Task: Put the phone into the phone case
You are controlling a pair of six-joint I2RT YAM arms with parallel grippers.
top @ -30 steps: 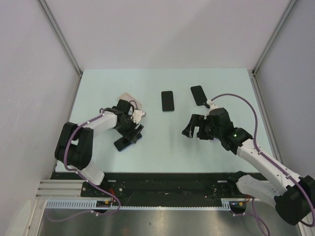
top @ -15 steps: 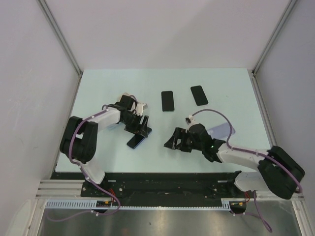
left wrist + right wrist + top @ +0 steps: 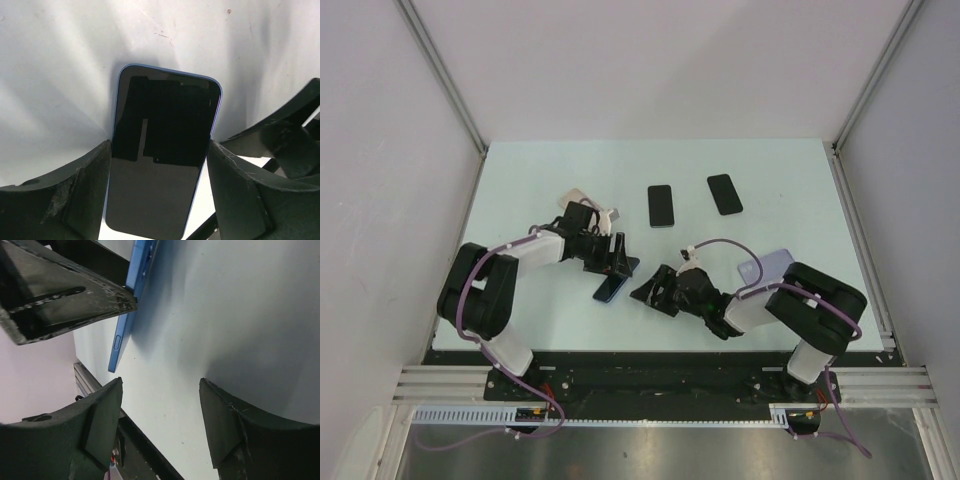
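The overhead camera sits above and behind the two arm bases and looks steeply down, far enough off to take in the whole table (image 3: 770, 180) and the walls around it. The left wrist camera sits close behind the left gripper (image 3: 159, 145) and faces down between its own fingers (image 3: 70, 200) at the phone (image 3: 162, 155), which fills the middle of that view. The right wrist camera lies low near the tabletop and looks along it through the right gripper (image 3: 160, 382). It catches the same phone edge-on, very near. All three views share that phone and the table around it.
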